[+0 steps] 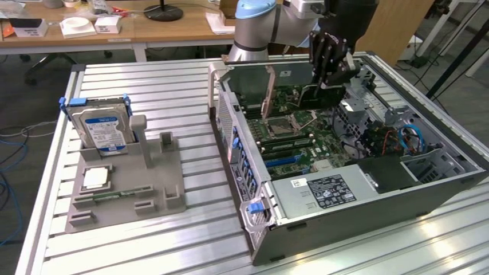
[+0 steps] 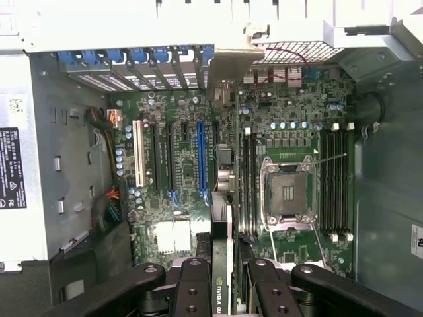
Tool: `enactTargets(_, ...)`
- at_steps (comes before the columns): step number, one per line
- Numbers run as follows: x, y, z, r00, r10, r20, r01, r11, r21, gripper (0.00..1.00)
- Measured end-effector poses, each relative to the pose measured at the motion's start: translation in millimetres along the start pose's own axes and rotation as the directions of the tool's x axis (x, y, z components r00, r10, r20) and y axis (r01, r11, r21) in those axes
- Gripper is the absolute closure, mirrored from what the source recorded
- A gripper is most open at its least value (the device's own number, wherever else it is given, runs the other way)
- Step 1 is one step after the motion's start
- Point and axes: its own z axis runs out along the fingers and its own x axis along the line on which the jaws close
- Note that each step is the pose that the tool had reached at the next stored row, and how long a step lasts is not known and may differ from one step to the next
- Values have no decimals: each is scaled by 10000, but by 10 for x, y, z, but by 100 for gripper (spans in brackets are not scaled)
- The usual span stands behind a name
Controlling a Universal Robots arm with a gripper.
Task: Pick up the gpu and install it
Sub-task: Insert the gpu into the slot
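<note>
My gripper (image 1: 328,85) is shut on the gpu (image 1: 302,96), a thin green card with a dark face. It hangs upright inside the open computer case (image 1: 382,197), just above the motherboard (image 1: 294,146). Its silver end bracket (image 1: 268,91) points toward the case's rear wall. The wrist view looks down the edge of the gpu (image 2: 227,198) from between the black fingers (image 2: 193,290), with the bracket (image 2: 228,66) at the far end. The card hovers between the blue expansion slot (image 2: 201,158) and the memory slots beside the empty processor socket (image 2: 289,195). I cannot tell whether it touches the board.
A grey fixture (image 1: 122,189) on the slatted table at the exterior view's left holds a hard drive with a blue label (image 1: 103,129), a square silver processor chip (image 1: 95,177) and a memory stick (image 1: 107,196). The power supply (image 1: 328,189) and cables (image 1: 409,137) crowd the case.
</note>
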Motion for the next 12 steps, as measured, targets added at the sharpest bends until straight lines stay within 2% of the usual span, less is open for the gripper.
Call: enactTargets(12, 0, 1, 68, 10000, -1, 0, 1, 10000, 0, 74)
